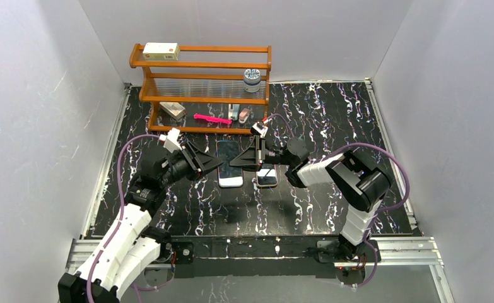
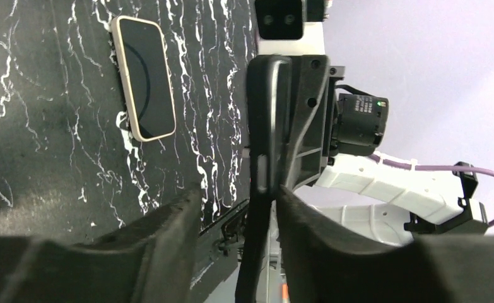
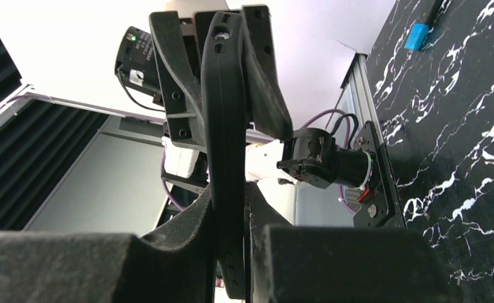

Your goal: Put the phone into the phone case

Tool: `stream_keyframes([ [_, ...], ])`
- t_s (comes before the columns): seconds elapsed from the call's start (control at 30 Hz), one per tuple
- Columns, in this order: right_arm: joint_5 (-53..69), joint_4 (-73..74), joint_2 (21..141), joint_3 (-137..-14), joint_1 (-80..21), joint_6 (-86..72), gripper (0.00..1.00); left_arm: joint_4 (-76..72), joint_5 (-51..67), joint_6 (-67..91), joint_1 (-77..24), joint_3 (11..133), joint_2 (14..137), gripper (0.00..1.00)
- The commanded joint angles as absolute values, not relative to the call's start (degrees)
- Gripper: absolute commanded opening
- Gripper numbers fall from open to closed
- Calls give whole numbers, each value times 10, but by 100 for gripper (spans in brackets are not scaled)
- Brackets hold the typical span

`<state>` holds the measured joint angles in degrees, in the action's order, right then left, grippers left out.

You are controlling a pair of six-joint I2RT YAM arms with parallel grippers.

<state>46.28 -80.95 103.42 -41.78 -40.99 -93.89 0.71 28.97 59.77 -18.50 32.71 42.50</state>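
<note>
Black phone case held edge-on above table betw. both grippers. Right gripper clamped on one end; left gripper straddling other end, fingers parted w/ gap on one side. Silvery-edged phone in the case; gold-rimmed phone flat on tabletop below.

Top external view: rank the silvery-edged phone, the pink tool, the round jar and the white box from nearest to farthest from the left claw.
From the left claw:
1. Silvery-edged phone, held up right by the claw's tips.
2. Pink tool, on the rack's bottom tier.
3. Round jar, middle tier, right end.
4. White box, top tier, left end.
</note>
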Motion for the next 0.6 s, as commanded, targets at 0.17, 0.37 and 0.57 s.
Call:
stream_keyframes([
  [0.17,408,-867,979,-417,-400,-941,11,15,319,634,-185,293,374,57],
  [0.37,397,-863,976,-411,-396,-937,12,-62,341,708,-185,244,348,51],
  [0.57,390,-861,982,-403,-393,-936,11,-92,349,735,-185,234,349,43],
])
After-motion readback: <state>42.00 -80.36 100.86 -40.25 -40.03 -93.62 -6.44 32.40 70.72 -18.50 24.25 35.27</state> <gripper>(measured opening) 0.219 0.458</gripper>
